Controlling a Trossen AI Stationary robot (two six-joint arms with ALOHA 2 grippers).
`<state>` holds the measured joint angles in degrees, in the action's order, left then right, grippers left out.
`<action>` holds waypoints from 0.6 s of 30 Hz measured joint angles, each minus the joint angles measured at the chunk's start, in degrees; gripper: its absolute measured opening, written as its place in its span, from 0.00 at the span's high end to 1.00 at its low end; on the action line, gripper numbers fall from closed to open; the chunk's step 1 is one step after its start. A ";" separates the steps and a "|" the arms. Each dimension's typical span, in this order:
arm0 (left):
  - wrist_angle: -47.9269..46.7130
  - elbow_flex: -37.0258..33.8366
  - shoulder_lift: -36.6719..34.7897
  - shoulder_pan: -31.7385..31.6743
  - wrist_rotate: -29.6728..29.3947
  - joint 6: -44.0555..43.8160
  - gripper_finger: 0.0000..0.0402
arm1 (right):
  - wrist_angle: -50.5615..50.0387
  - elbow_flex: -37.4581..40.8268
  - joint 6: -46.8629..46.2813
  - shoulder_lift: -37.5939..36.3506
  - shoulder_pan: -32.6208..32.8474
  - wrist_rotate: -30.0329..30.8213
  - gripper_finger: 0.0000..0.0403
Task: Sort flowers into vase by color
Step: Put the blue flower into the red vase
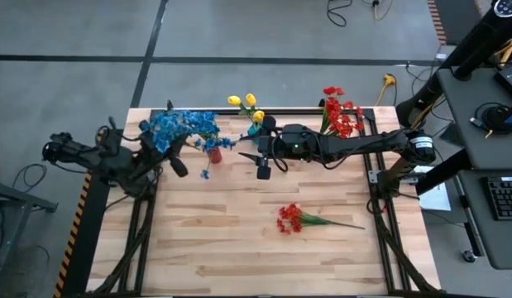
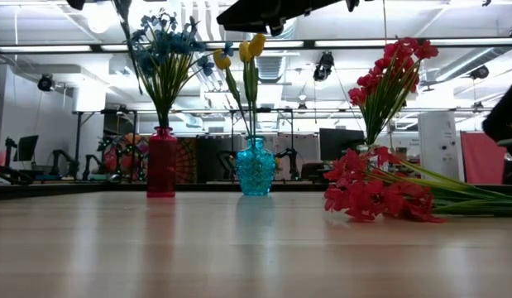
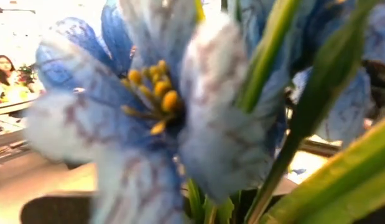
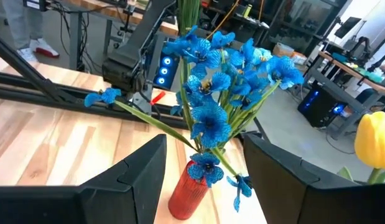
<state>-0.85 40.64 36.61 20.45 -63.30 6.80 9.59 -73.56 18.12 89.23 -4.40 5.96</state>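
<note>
Right gripper [image 1: 263, 157] hovers mid-table, fingers spread, empty, facing the blue flowers [image 1: 183, 127] in the red vase [image 1: 214, 154]. Left gripper [image 1: 174, 162] is nearly closed, holding blue flowers. Yellow tulips [image 1: 244, 102] in teal vase [image 2: 256, 168]. Red flowers [image 1: 341, 112] stand far right; one red spray [image 1: 294, 219] lies on the table [image 1: 206, 248].

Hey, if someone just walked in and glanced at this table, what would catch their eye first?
Probably the blue flowers bursting from the red vase at the back left, with the open right gripper beside it. Next, the red spray lying loose on the table at front right.
</note>
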 joint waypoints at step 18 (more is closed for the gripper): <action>4.88 -1.07 5.15 -3.35 6.05 5.37 0.91 | -3.54 2.75 -8.00 1.98 -0.08 -10.39 0.48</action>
<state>4.03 39.57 41.77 17.10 -57.25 12.17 6.05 -70.81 10.12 91.21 -4.48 -4.43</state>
